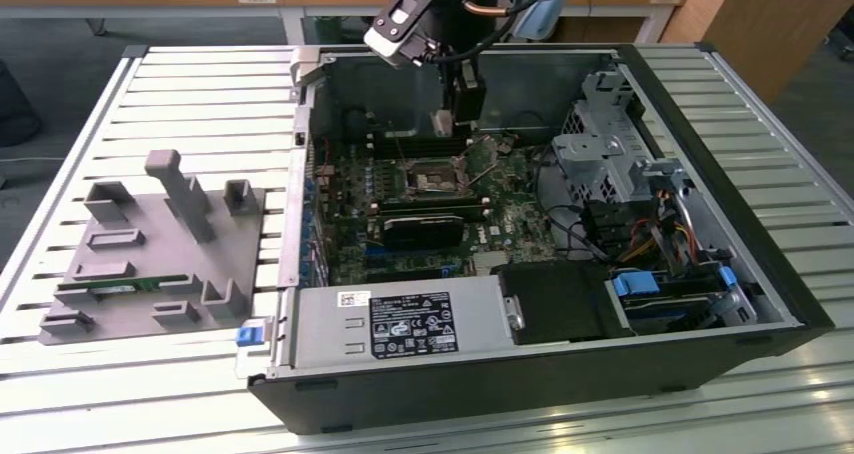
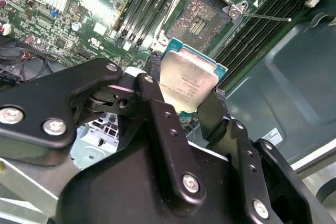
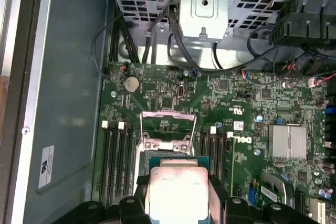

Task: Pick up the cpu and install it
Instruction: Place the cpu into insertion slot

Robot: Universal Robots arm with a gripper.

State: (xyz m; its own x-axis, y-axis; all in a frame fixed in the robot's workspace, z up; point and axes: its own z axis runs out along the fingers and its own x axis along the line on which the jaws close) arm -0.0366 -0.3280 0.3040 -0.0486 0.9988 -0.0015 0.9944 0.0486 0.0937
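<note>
The cpu [image 2: 186,80], a flat square chip with a silvery top and a green-tan edge, is pinched between the black fingers [image 2: 153,95] of my gripper [image 2: 184,103], which is shut on it. In the exterior view the gripper [image 1: 447,124] hangs inside the open computer case, a little above the motherboard and just behind the socket [image 1: 437,182]. In both wrist views the socket [image 2: 202,22] lies open, with its metal lid frame [image 3: 167,121] raised. The cpu [image 3: 176,192] is held clear of the socket and does not touch it.
Memory slots [image 3: 115,156] flank the socket on both sides. A drive cage [image 1: 614,144] with cables stands at the exterior view's right, and a power supply [image 1: 400,324] sits at the case's front. A grey fixture tray [image 1: 147,264] lies on the slatted table to the left.
</note>
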